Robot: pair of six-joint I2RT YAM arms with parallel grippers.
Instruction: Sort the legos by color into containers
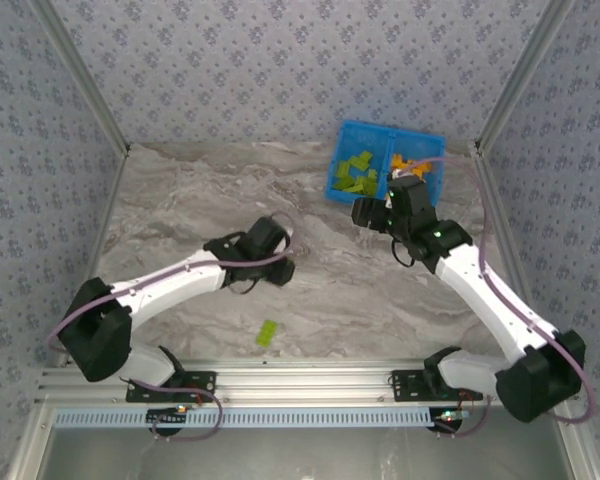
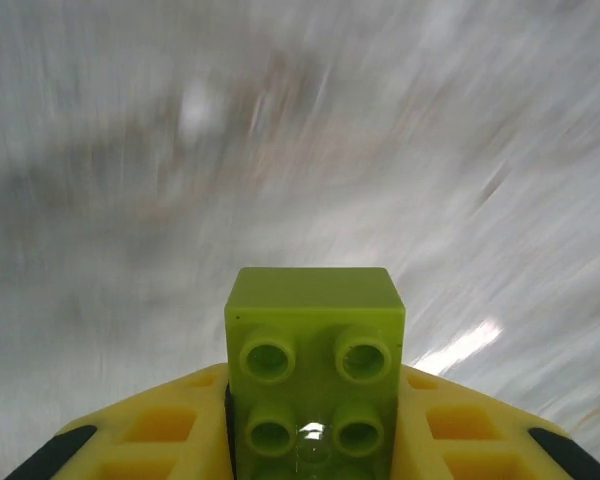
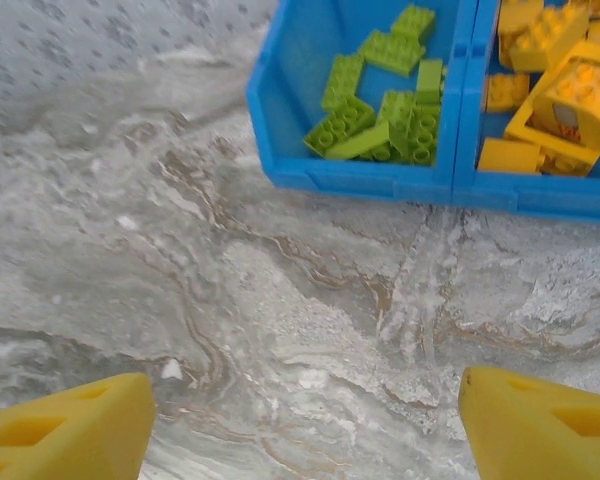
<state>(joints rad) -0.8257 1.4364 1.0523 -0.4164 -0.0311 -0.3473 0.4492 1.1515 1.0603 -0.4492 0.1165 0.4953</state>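
Lower centre, the left gripper clamps a lime brick (studs toward camera). The right gripper gapes empty below the blue tray.

The top camera looks down from above and behind the 2 arm bases over the grey marbled table. The left wrist camera sits right behind a lime green studded brick, facing blurred tabletop. The right wrist camera looks down at the nearby bright blue 2-compartment plastic tray, shared with the top view.
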